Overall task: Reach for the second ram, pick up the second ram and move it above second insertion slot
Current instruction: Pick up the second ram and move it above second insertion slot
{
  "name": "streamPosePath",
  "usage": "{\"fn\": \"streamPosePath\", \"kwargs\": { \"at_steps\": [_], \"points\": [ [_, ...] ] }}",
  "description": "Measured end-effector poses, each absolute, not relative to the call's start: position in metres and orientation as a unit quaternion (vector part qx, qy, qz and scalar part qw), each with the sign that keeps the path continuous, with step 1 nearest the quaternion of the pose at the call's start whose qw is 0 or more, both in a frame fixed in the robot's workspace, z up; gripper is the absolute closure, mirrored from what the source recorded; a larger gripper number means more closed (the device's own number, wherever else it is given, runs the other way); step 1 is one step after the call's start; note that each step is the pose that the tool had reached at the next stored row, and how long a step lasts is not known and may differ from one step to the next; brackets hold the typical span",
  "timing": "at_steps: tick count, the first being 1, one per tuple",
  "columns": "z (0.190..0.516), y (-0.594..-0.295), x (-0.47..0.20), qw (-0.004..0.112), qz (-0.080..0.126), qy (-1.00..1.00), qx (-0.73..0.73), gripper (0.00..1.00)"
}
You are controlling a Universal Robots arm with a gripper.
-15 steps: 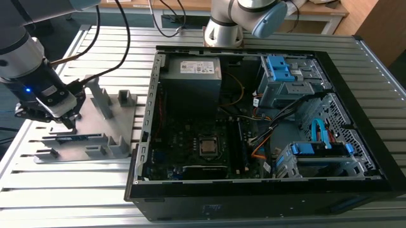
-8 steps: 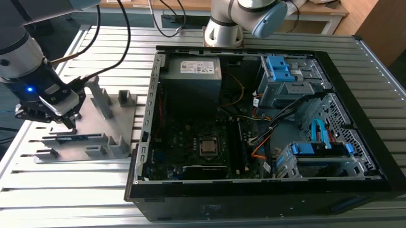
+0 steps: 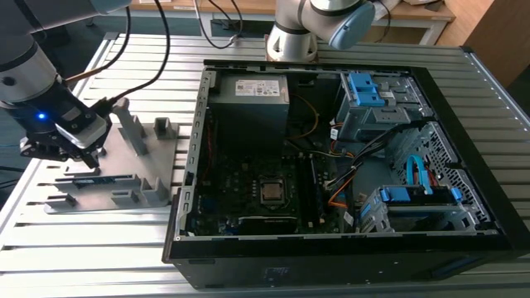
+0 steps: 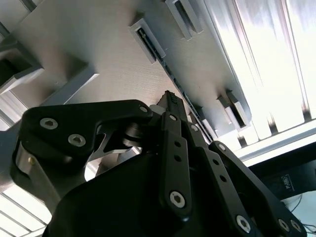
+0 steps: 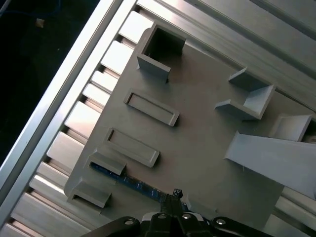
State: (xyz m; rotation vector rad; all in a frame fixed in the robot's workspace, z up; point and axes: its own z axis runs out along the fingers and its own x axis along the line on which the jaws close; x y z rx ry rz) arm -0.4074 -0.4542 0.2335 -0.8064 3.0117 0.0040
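Now, gripper (image 3: pixel 83 160): low at the exterior view's left, right over the grey holder plate (image 5: pixel 197 148); it is fully shut
Second ram (image 5: pixel 129 180): lies along the plate's near end, by a small grey block (image 5: pixel 106 165); the gripper's tip is on it or just above, I cannot tell which
Doing it well: I think hold the stick by its long thin sides; lift straight up so it clears the block
Edges: a tall slanted post (image 3: pixel 131 129) stands close by; the computer case (image 3: pixel 331 264) wall rises at the right
Open room: table slats (image 3: pixel 83 248) lie bare near the plate; straight up looks safest
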Motion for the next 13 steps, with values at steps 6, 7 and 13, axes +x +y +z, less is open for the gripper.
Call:
{"fn": "streamPosePath", "kwargs": {
  "at_steps": [6, 7, 13],
  "points": [
    [0.2335, -0.4542, -0.4074, 0.012, 0.002, 0.958, -0.286, 0.90],
    [0.2335, -0.4542, -0.4074, 0.012, 0.002, 0.957, -0.291, 0.90],
    [0.2335, -0.4542, -0.4074, 0.012, 0.002, 0.948, -0.319, 0.90]
  ]
}}
